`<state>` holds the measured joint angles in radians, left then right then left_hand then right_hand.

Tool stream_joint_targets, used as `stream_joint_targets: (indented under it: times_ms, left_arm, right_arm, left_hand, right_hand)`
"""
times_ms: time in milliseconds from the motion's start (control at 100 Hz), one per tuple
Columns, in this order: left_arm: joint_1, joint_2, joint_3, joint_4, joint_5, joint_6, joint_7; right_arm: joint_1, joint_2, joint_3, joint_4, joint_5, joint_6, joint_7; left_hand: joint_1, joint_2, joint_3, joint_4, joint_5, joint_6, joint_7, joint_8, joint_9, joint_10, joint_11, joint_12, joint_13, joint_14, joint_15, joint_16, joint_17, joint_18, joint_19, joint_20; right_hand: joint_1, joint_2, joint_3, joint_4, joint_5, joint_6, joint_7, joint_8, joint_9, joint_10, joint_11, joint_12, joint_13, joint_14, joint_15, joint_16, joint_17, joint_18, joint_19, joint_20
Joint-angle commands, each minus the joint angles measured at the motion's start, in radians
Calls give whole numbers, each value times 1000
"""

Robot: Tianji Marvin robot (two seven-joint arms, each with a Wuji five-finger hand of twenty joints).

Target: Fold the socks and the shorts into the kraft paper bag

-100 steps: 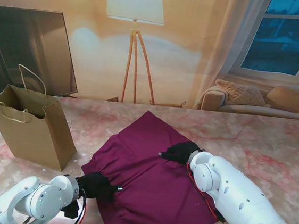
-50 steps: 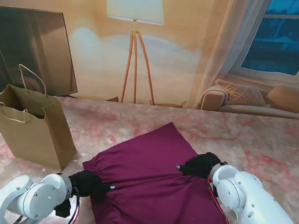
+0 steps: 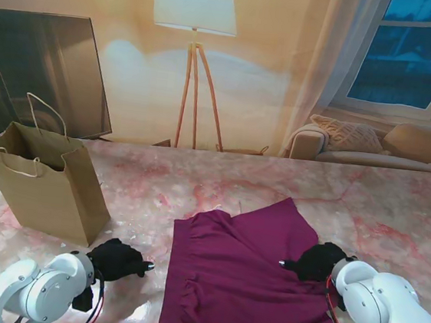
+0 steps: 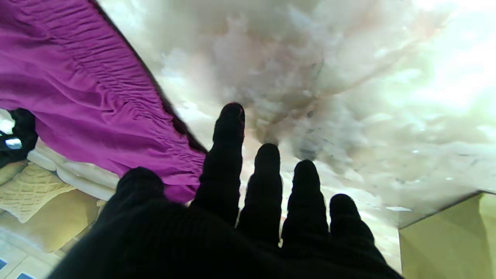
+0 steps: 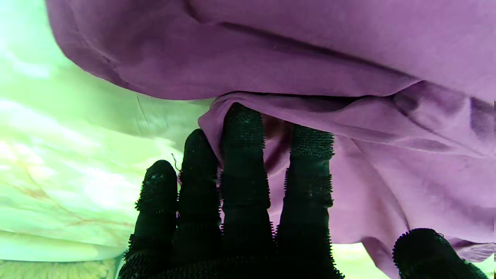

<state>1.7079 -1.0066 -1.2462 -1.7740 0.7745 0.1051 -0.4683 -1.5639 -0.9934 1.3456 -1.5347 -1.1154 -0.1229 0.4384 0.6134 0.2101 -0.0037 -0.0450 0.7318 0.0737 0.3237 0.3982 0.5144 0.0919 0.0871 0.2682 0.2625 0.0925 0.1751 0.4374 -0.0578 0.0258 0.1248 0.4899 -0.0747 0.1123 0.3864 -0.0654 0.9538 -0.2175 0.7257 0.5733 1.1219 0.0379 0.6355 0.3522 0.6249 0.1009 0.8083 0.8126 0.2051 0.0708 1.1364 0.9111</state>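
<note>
The magenta shorts (image 3: 233,287) lie rumpled on the marble table (image 3: 198,179), right of centre. My right hand (image 3: 317,262), in a black glove, sits at their right edge; in the right wrist view its fingers (image 5: 240,186) press into a raised fold of the shorts (image 5: 310,46) with cloth running down to the thumb. My left hand (image 3: 116,259) is open over bare table, apart from the shorts' gathered waistband (image 4: 77,97), with its fingers (image 4: 228,155) spread. The kraft paper bag (image 3: 43,190) stands upright and open at the far left. No socks are visible.
The bag's corner (image 4: 449,232) is close beside my left hand. My white forearms (image 3: 24,296) (image 3: 385,310) fill the near corners. Behind the table's far edge is a backdrop with a floor lamp (image 3: 191,66) and a dark screen.
The shorts slid to my right and nearer to me along with my right hand. My left hand came off the shorts' left corner and now rests over bare table.
</note>
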Motion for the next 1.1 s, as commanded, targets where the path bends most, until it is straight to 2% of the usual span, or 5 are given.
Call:
stream_joint_targets:
  times_ms: [0, 190, 550, 760, 1090]
  left_arm:
    - [-12, -6, 9, 6, -14, 8, 16]
    - [-31, -16, 27, 9, -18, 6, 73]
    - [-63, -56, 56, 17, 19, 28, 301]
    - [-152, -71, 130, 81, -7, 82, 358]
    - [-303, -102, 272, 259, -57, 119, 468]
  right_arm:
    - [-69, 8, -7, 20, -7, -11, 5]
    - [-170, 0, 61, -92, -2, -63, -22]
    - [-207, -53, 76, -151, -18, -41, -501]
    - [-75, -66, -16, -84, 21, 74, -545]
    - [138, -67, -205, 90, 78, 208, -487]
  left_hand:
    - [-12, -3, -9, 60, -21, -19, -23, -8, -34, -7, -12, -14, -38, -21, -30, -10, 1, -2, -23, -17]
    - [12, -33, -4, 62, -32, -31, -19, -4, -22, -2, 3, -15, -22, -27, -39, -20, 7, 1, -17, -17]
    - [210, -188, 82, 59, -153, -42, -54, -24, 45, 5, 27, 10, 100, -11, 6, -32, 86, 45, 175, 45]
    - [183, -425, 615, 20, -342, 21, -206, -157, -60, -23, 17, -19, 111, -35, 16, -56, 74, 15, 412, -71]
    - [104, -573, 715, 1, -482, 85, -260, -215, -207, -37, 38, -51, 70, -1, 33, -44, 42, 84, 492, -66]
  right_hand:
    - [-32, 31, -30, 26, 7, 129, -140, -83, 10, 37, -93, -48, 33, 19, 31, 40, 6, 23, 55, 43]
    - [-21, 18, -21, 27, -2, 112, -148, -92, 10, 20, -113, -70, 70, 21, 14, 23, 38, 48, 91, 48]
    - [236, -210, 129, 48, -206, 67, -210, -105, -181, -52, -165, -76, 81, -47, -264, -164, 88, 44, -101, -160]
    - [281, -338, 592, 72, -383, 75, -241, -129, -340, -87, -219, -96, 71, -110, -495, -363, 159, -12, -228, -449]
    - [512, -585, 860, 9, -661, 156, -236, -208, -650, -96, -239, -101, -145, -169, -608, -510, 52, -109, -412, -642]
